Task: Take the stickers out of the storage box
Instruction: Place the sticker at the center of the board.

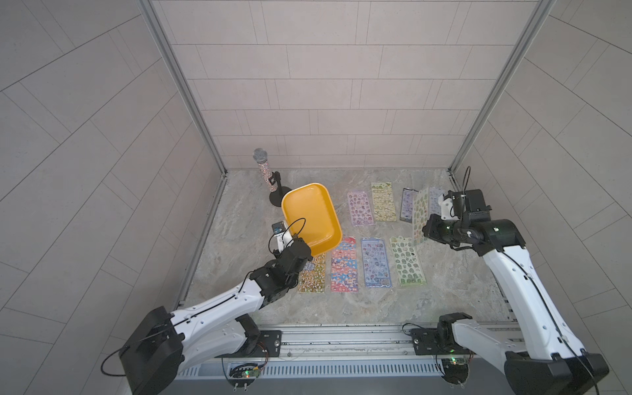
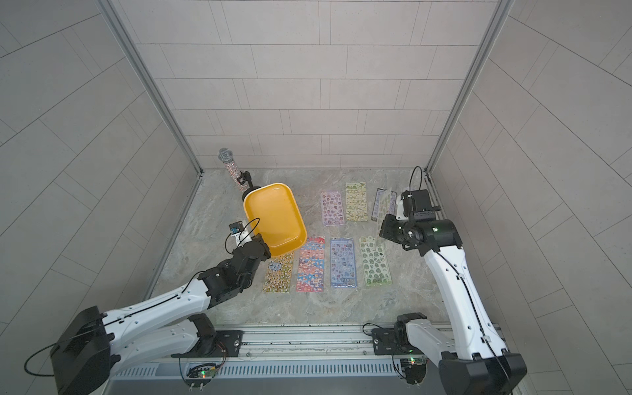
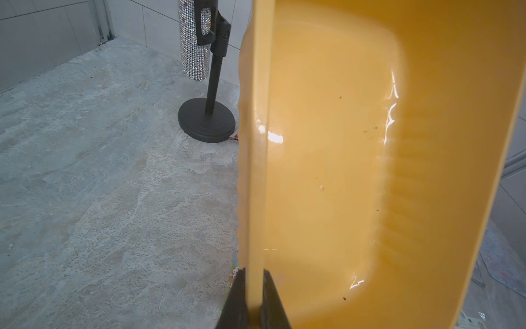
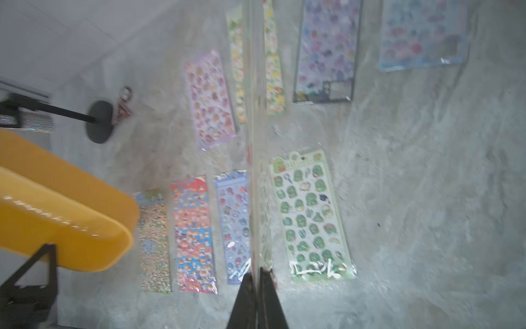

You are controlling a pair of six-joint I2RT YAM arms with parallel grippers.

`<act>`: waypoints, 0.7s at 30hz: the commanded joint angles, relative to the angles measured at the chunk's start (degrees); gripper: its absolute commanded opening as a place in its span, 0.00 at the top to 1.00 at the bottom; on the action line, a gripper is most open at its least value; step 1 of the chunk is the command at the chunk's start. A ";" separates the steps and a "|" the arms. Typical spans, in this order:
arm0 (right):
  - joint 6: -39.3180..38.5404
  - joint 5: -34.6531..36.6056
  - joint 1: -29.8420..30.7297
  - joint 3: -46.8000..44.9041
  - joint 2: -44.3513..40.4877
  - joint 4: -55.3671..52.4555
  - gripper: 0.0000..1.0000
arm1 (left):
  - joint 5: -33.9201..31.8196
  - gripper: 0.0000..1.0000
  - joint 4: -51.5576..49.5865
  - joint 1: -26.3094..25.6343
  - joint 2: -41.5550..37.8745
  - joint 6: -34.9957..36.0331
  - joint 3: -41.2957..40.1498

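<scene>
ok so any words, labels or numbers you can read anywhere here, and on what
None can be read in any view.
green sticker sheet: header print and white marks at one end, too blurred.
red sticker sheet and the other sheets: print too small.
storage box, glittery microphone: no lettering shows.

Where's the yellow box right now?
In both top views the yellow box is left of centre, lifted and tilted in the left claw, beside the microphone stand.
</scene>
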 commanded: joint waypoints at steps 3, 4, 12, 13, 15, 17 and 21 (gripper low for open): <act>-4.91 5.90 -1.74 -2.43 4.69 -10.16 1.00 | -4.02 1.00 1.75 0.27 -3.25 -1.64 -1.93; -5.04 6.23 -1.89 -2.28 5.63 -10.61 1.00 | -4.09 1.00 1.82 0.31 -3.40 -1.93 -2.06; -6.51 1.23 -6.85 0.39 14.77 -12.09 1.00 | -3.45 1.00 3.85 0.31 -4.18 -3.05 -3.64; -6.88 1.31 -7.42 1.12 16.11 -12.76 1.00 | -3.35 1.00 3.86 0.31 -4.49 -3.14 -3.73; -6.87 3.22 -8.14 2.42 18.01 -13.38 1.00 | -3.02 1.00 3.86 0.31 -5.01 -3.06 -3.74; -6.89 2.88 -10.22 2.96 19.71 -13.25 1.00 | -2.69 1.00 3.81 0.32 -5.45 -2.88 -3.74; -7.20 3.03 -12.37 3.43 23.30 -13.34 1.00 | -2.48 1.00 3.87 0.31 -5.37 -2.79 -3.73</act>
